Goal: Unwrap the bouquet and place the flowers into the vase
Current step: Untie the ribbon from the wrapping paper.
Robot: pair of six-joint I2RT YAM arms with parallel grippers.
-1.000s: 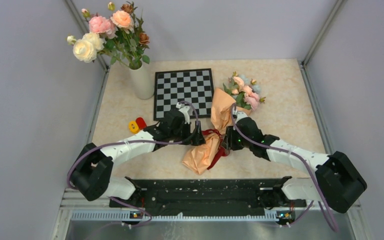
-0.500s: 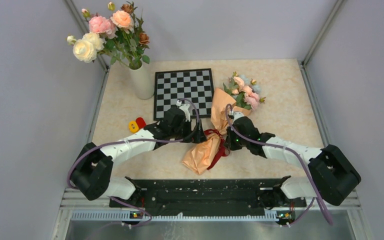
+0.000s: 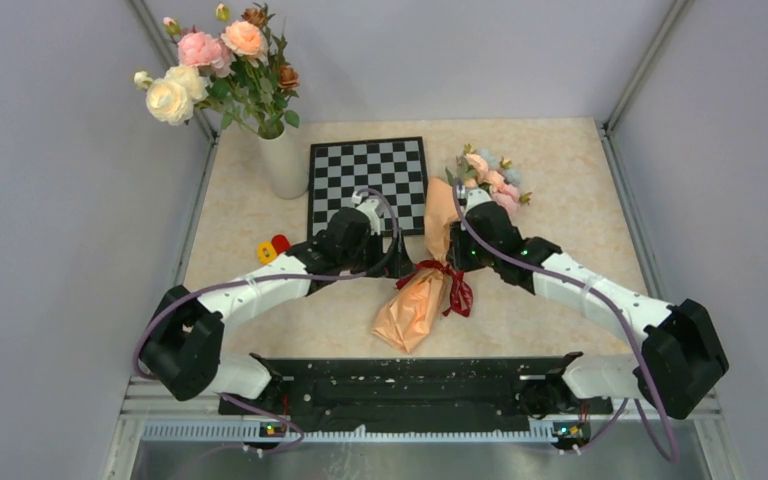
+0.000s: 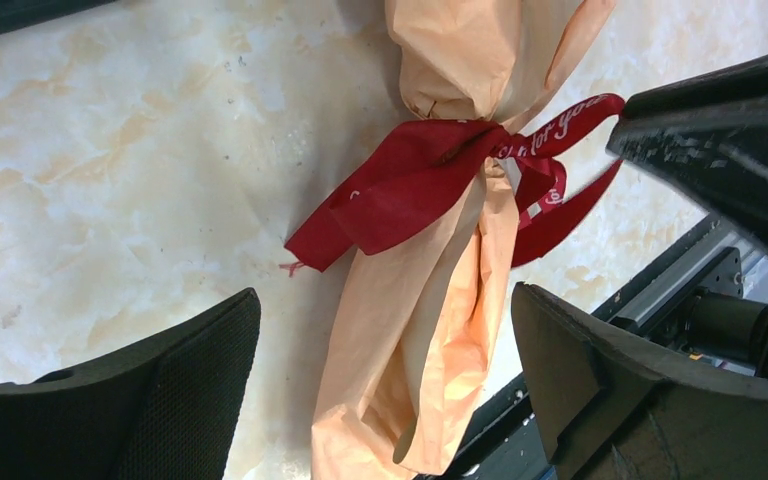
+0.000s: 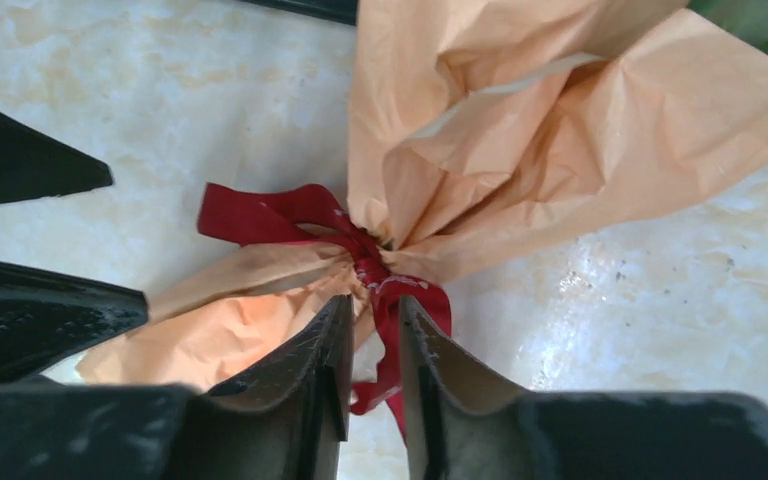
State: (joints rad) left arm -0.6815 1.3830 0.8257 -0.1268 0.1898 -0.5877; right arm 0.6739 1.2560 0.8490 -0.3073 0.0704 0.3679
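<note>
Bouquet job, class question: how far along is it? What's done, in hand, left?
Done: nothing yet; the bouquet is wrapped, its ribbon knotted. In hand: nothing; the right claw is slightly open above the ribbon by the knot; the left claw stands open facing the paper. Left: untie, peel the paper, move the flowers to the vase.

The right claw point(image 5: 373, 310) has its two fingers close together, holding nothing, above a tail of the dark red ribbon point(image 5: 290, 215) just below the knot cinching the bouquet point(image 5: 520, 150), whose crinkled peach paper lies on the marbled surface point(image 5: 660, 300).
</note>
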